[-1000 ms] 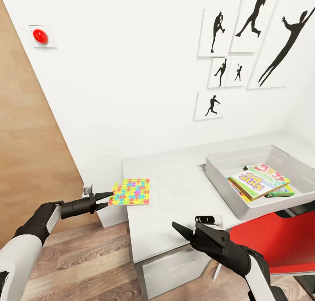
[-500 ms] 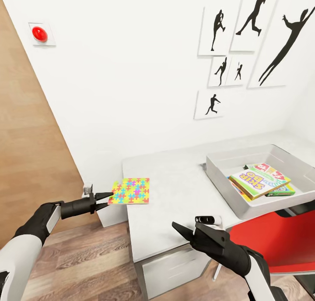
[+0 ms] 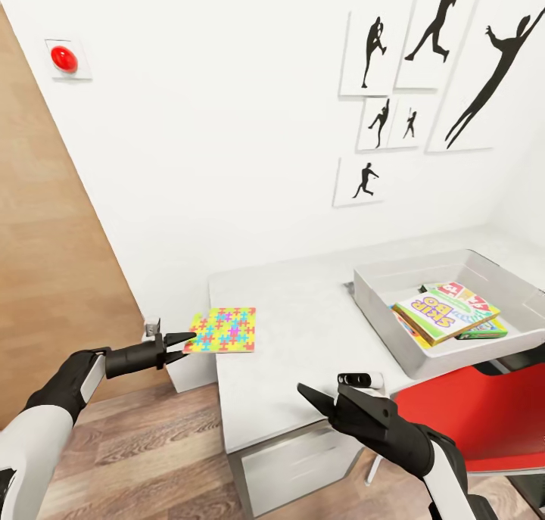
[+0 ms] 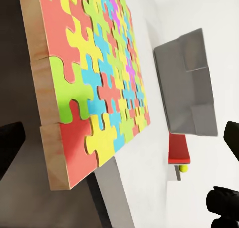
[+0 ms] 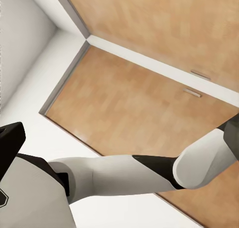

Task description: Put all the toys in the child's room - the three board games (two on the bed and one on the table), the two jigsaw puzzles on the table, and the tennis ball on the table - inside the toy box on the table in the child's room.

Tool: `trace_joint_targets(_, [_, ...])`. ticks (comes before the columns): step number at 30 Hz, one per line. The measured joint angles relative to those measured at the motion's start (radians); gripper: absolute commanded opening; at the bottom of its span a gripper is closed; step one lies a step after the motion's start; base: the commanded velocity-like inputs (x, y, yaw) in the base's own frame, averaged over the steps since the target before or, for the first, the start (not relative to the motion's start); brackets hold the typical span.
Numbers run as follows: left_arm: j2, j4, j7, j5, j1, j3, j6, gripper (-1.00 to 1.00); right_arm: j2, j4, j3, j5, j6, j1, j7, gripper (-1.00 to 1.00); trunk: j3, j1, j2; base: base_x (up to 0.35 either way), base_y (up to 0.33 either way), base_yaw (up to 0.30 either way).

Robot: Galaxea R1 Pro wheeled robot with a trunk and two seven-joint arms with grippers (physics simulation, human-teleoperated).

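White-walled child's room [image 3: 227, 126]; grey-white table [image 3: 303, 353] bears the toy box [image 3: 378, 308].

table [image 3: 303, 331] middle bare — toy box [image 3: 382, 319] right

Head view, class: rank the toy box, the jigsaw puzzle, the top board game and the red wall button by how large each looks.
1. Toy box, clearly largest.
2. Top board game and jigsaw puzzle: these look about alike, so no ranking between them.
3. Red wall button, smallest, though it sits farther from the camera.
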Motion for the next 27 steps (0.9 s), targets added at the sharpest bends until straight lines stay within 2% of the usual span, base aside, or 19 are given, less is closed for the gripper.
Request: trace_joint_targets(27, [0.001, 0.0, -0.001, 0.0, 0.0, 0.0, 0.001, 1.0, 0.0, 0.0, 0.001, 0.0, 0.0, 0.0, 0.0, 1.0, 0.0, 0.0, 0.0, 0.0, -0.007, 0.0])
